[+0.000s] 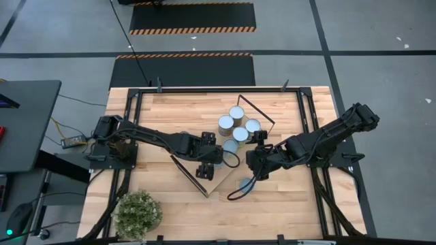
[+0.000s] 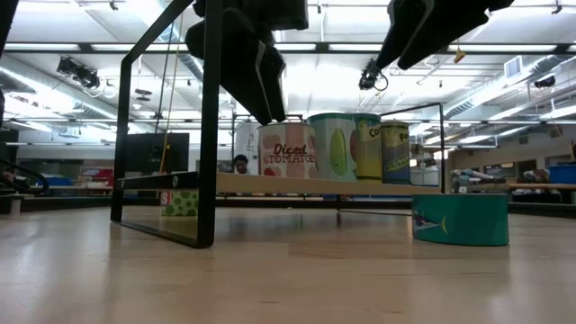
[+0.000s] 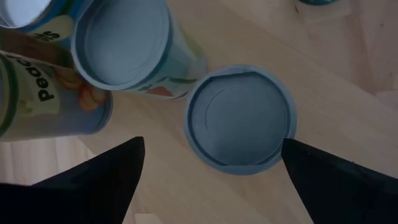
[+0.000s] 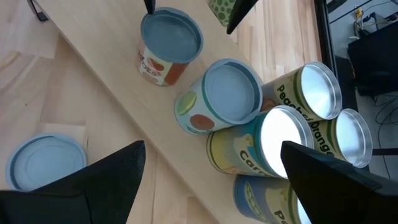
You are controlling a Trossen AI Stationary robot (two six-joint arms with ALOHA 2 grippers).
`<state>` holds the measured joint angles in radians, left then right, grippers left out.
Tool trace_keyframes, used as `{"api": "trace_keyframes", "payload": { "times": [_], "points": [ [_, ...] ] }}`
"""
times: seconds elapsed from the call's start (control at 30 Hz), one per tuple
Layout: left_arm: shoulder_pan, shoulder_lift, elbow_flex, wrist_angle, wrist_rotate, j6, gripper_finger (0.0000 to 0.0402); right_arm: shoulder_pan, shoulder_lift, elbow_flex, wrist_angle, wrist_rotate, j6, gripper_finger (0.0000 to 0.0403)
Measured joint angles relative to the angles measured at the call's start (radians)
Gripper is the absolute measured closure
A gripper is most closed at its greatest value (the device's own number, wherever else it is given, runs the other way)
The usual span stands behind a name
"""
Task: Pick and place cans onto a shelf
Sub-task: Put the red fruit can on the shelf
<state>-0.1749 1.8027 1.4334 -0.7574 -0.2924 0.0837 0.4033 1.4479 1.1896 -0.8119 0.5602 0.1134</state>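
The light-wood shelf (image 1: 216, 178) lies slantwise on the table's middle, a black frame at each short end. Several cans stand upright in a cluster on its far half (image 1: 238, 126). One low teal can (image 1: 245, 184) stands on the tabletop beside the shelf's near end. My left gripper (image 1: 212, 160) is open, its fingers on either side of and just above the nearest shelf can (image 3: 241, 118), labelled diced tomatoes in the low view (image 2: 288, 148). My right gripper (image 1: 255, 169) is open and empty, held above the table between the shelf cans (image 4: 233, 93) and the teal can (image 4: 46, 162).
A small potted plant (image 1: 138, 214) stands at the table's near left corner. The shelf's black end frame (image 2: 209, 135) rises at its near end. Black rails (image 1: 129, 129) run along the table's left and right sides.
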Motion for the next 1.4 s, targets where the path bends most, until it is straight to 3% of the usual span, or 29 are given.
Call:
{"api": "trace_keyframes", "payload": {
  "times": [1.17, 1.4],
  "points": [
    [0.053, 0.039, -0.001, 0.154, -0.069, 0.039, 0.0015, -0.001, 0.0, 0.0, 0.007, 0.007, -0.004, 0.0021],
    [0.054, 0.064, 0.0, 0.162, -0.138, 0.039, 0.0015, -0.001, -0.001, -0.001, 0.012, 0.007, -0.005, 0.0021]
  ]
}}
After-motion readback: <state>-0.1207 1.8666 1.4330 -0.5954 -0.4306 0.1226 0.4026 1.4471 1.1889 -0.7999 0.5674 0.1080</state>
